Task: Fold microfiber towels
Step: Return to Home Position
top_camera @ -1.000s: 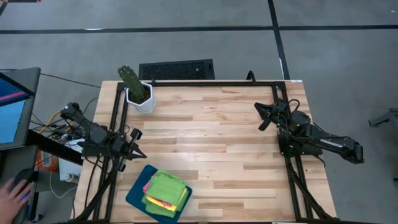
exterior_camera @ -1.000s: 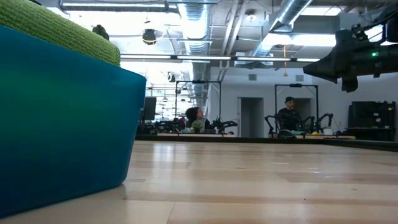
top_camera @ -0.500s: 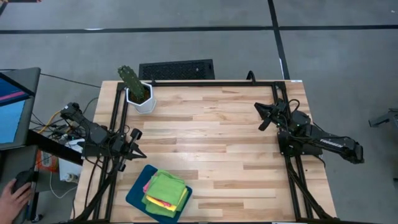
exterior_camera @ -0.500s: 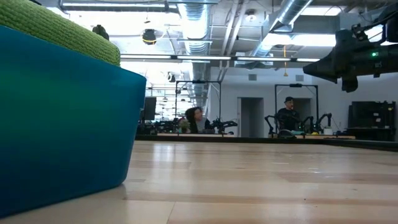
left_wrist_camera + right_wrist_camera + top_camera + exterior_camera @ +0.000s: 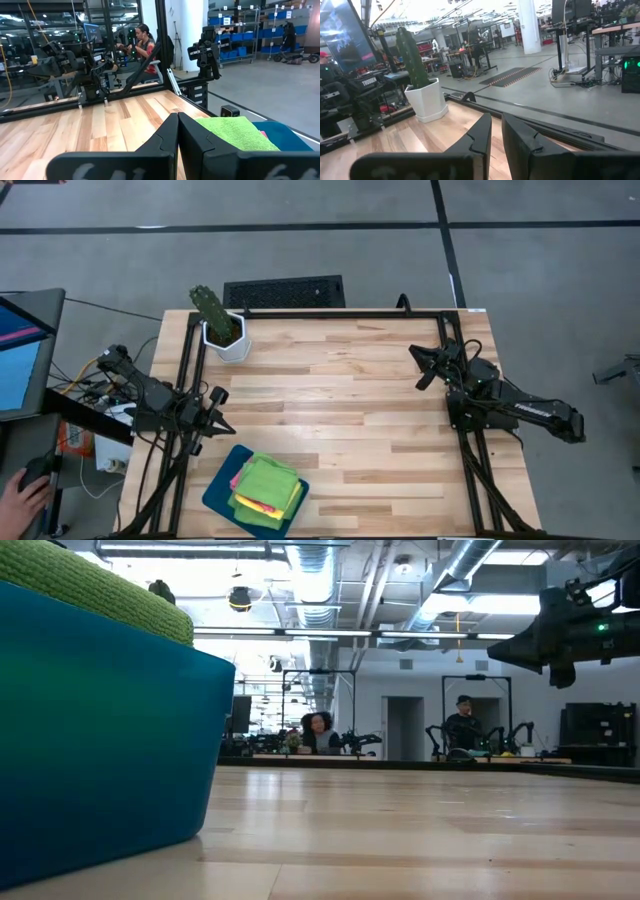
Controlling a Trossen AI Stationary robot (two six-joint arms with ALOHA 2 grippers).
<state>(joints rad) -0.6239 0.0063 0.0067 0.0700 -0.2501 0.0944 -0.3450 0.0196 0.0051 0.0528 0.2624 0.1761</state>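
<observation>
The microfiber towels (image 5: 266, 486) lie stacked on a dark teal tray (image 5: 222, 486) near the table's near left corner. Lime green ones are on top, with pink and yellow edges showing beneath. In the low view the tray wall (image 5: 100, 740) fills the left, with a green towel (image 5: 90, 585) above it. My left gripper (image 5: 227, 427) hovers shut, just beyond the tray toward the far side, and points level across the table (image 5: 176, 118). My right gripper (image 5: 415, 354) hangs at the right edge with a narrow gap between its fingers (image 5: 496, 120). Neither has anything between its fingers.
A cactus in a white pot (image 5: 218, 328) stands at the far left corner. Black frame rails (image 5: 330, 313) run along the far, left and right edges. The middle of the wooden table (image 5: 330, 395) is bare. A person's hand (image 5: 14, 492) shows off the table at the left.
</observation>
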